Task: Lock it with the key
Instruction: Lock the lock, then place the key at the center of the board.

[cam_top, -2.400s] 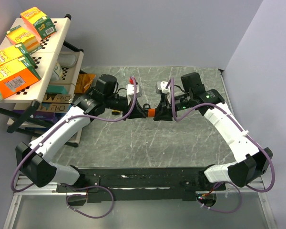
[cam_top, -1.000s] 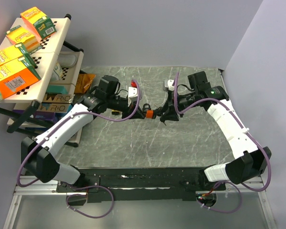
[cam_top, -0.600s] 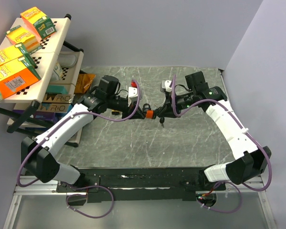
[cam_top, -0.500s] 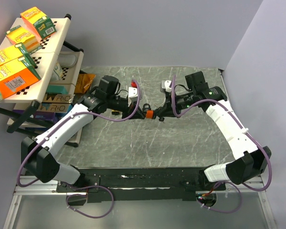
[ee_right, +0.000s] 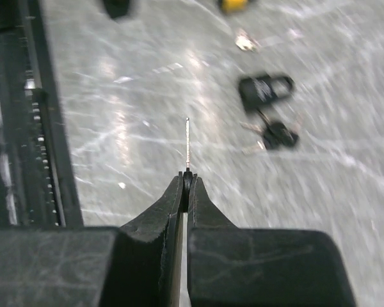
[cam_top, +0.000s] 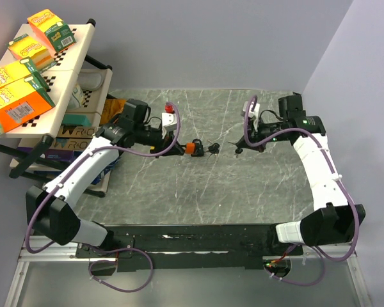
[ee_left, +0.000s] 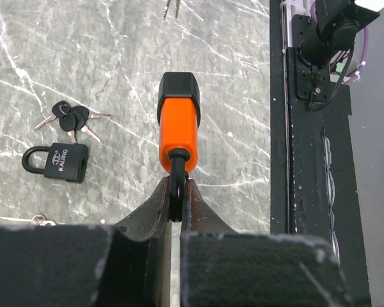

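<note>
My left gripper (cam_top: 182, 148) is shut on the black shackle of an orange padlock (cam_top: 191, 147) and holds it above the table. In the left wrist view the padlock (ee_left: 178, 131) points away from the gripper (ee_left: 176, 197). My right gripper (cam_top: 241, 149) is shut on a thin key (ee_right: 187, 144), seen edge-on beyond the gripper (ee_right: 187, 184). The key is well clear of the orange padlock, with a wide gap between the two grippers.
A black padlock (ee_left: 63, 162) and a bunch of keys (ee_left: 70, 120) (cam_top: 211, 148) lie on the marble table between the grippers. A shelf rack of yellow boxes (cam_top: 25, 77) stands at the left. A black rail (cam_top: 192, 240) runs along the near edge.
The two grippers were together at mid-table with the key at the orange padlock. Now the right gripper has pulled back right with the key, and the left has drawn back left with the padlock.
</note>
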Controlling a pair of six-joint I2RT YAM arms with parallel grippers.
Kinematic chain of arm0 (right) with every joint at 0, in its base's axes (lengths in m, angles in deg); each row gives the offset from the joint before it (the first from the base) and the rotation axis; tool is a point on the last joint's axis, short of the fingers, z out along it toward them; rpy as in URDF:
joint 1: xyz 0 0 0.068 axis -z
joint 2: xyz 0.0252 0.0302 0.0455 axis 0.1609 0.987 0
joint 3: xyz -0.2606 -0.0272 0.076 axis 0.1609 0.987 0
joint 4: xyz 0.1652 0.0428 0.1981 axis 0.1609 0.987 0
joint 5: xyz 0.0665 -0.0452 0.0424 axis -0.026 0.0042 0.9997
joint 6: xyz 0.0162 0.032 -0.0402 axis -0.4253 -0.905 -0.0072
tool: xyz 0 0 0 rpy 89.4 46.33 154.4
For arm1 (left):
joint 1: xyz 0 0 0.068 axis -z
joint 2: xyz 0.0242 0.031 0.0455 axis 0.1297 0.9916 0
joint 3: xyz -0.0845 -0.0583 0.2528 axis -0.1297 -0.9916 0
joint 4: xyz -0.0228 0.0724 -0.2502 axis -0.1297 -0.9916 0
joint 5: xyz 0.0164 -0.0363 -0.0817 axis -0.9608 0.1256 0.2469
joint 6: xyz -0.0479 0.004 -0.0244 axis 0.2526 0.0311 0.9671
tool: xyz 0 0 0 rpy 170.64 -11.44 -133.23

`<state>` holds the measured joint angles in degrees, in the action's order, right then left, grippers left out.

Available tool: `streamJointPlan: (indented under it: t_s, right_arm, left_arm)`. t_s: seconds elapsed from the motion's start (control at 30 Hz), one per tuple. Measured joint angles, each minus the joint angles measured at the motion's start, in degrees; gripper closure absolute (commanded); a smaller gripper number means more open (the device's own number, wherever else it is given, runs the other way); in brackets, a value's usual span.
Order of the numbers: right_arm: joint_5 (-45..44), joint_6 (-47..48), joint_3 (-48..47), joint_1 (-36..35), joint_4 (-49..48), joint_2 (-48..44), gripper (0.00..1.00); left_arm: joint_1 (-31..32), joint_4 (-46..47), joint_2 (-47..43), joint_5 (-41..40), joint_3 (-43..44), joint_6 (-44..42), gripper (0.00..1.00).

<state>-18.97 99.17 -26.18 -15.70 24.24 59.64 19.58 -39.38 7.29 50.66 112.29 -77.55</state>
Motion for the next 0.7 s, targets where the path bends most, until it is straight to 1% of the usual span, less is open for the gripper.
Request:
streamJointPlan:
  t_s: [0.1,0.23,0.47,0.7]
  right_arm:
    - [-2.34,-1.46,0.96,3.3,-1.22,1.03,1.0]
    - [-7.02,-6.56,1.42,5.16,-4.92,7.67,1.0]
    - [-16.46,-15.23,1.44,5.75,-12.0,20.55,1.0]
    - [-22.6,-21.77,-1.9,5.75,-14.91,30.16,1.0]
  left_arm:
    - [0.0,-0.28,0.0,-0.04,-0.02,-0.33,0.99]
    - [0.0,0.17,0.0,-0.68,-0.02,0.0,0.99]
    - [0.0,3.45,0.0,-3.28,-1.6,2.05,0.99]
    - [0.0,5.77,0.0,-4.39,-4.02,4.76,0.99]
